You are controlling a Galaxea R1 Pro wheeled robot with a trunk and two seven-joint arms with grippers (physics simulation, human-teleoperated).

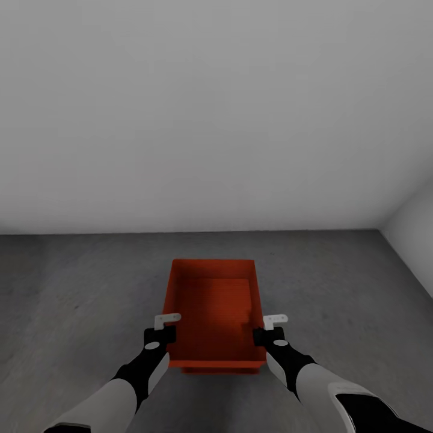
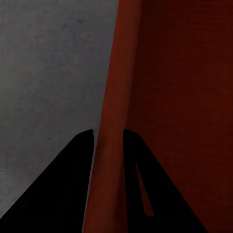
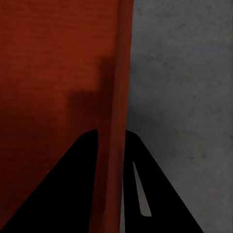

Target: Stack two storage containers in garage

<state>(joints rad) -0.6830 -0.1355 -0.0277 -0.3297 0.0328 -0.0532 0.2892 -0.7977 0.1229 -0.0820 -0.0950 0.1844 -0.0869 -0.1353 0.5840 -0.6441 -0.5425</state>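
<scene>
Both pincers, left pincer (image 1: 170, 326) & right pincer (image 1: 264, 328), clamp unlabeled storage container (image 1: 213, 300) walls.

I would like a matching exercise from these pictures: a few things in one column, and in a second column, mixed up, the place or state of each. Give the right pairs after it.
Column 1
1. left tool
2. right tool
3. storage container
4. floor
5. wall

Column 2
a. dark grey, under the box
b. pale and plain, behind everything
c. astride the box's left wall
d. orange-red, open on top, empty
e. astride the box's right wall

Pairs: 1-c, 2-e, 3-d, 4-a, 5-b
</scene>
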